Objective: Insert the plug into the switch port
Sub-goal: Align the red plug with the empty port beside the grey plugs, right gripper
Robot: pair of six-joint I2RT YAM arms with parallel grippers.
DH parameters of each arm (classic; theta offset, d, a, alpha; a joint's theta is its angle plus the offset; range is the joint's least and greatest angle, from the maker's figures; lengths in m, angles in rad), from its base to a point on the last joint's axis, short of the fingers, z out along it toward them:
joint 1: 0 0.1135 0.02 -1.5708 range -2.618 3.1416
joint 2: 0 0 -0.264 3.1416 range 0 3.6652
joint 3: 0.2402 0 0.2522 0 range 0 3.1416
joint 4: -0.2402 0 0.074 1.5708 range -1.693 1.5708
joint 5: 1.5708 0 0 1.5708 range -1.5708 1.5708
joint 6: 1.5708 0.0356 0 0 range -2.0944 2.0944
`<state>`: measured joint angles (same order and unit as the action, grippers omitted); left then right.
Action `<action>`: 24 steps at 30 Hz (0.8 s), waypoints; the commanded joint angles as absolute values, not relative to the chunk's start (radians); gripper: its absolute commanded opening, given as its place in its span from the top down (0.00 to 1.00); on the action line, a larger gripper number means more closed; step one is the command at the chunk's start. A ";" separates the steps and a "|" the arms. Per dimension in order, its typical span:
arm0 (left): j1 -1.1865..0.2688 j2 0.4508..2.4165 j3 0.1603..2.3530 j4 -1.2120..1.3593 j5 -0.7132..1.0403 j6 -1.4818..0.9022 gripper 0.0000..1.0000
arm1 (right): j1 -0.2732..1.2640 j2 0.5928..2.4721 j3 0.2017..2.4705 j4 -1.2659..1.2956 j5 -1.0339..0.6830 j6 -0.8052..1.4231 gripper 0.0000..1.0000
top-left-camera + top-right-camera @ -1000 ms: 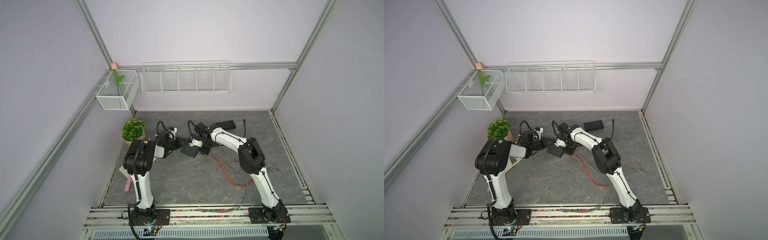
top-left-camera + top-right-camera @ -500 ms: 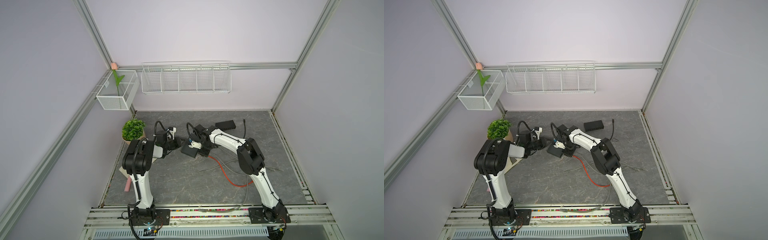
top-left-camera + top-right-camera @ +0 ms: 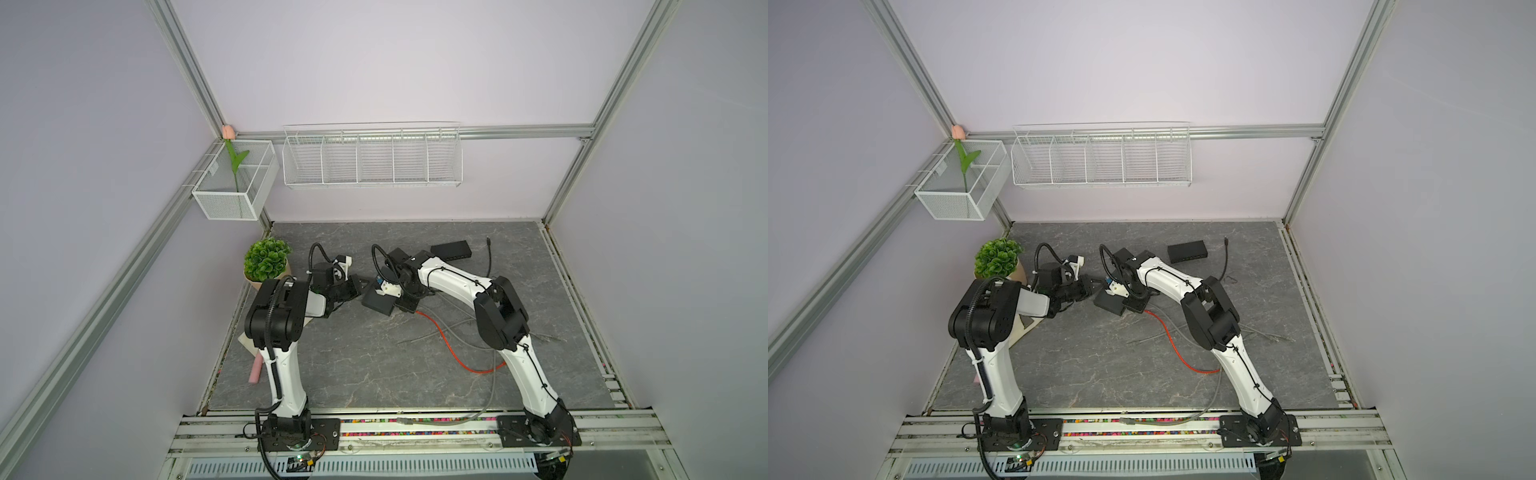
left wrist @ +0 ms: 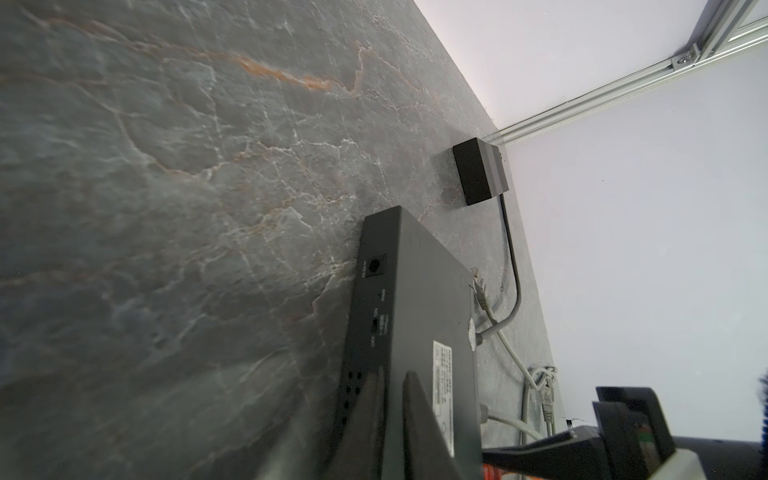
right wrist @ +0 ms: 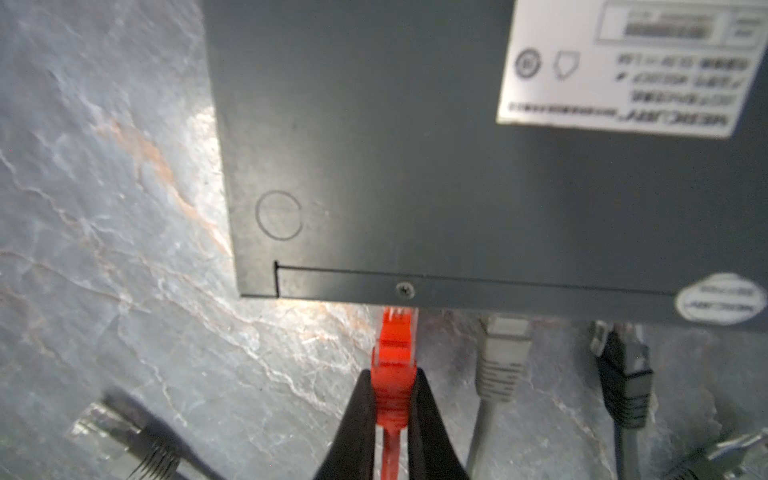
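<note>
While the right gripper (image 5: 392, 374) is pinching the red Ethernet plug (image 5: 395, 345) at the port edge of the network switch (image 5: 415, 145), other network cables lying alongside, the left gripper (image 4: 392, 376), nearly closed, is touching the switch's end.

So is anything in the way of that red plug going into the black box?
Nothing visible. The red plug, pinched in the right claw, has its tip at the edge of the switch; the port itself is hidden beneath that edge. The gray plug sits beside it, clear of the red one.
</note>
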<state>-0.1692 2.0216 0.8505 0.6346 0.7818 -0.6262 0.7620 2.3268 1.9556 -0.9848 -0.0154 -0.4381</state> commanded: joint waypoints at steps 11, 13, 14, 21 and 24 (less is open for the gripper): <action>-0.183 2.032 0.847 0.618 0.795 -0.607 0.87 | 0.757 2.375 2.030 -0.976 -0.046 -0.449 0.93; -0.184 2.031 0.848 0.618 0.797 -0.607 0.87 | 0.755 2.378 2.026 -0.973 -0.049 -0.446 0.93; -0.184 2.033 0.848 0.617 0.797 -0.607 0.87 | 0.753 2.377 2.027 -0.970 -0.049 -0.447 0.93; -0.189 2.031 0.846 0.619 0.797 -0.603 0.87 | 0.753 2.366 2.028 -0.966 -0.054 -0.441 0.93; -0.195 2.028 0.843 0.620 0.793 -0.603 0.87 | 0.752 2.372 2.039 -0.965 -0.062 -0.434 0.93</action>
<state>-0.1719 2.0216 0.8505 0.6300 0.7616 -0.6186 0.7544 2.3661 2.0098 -1.0126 -0.0269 -0.4370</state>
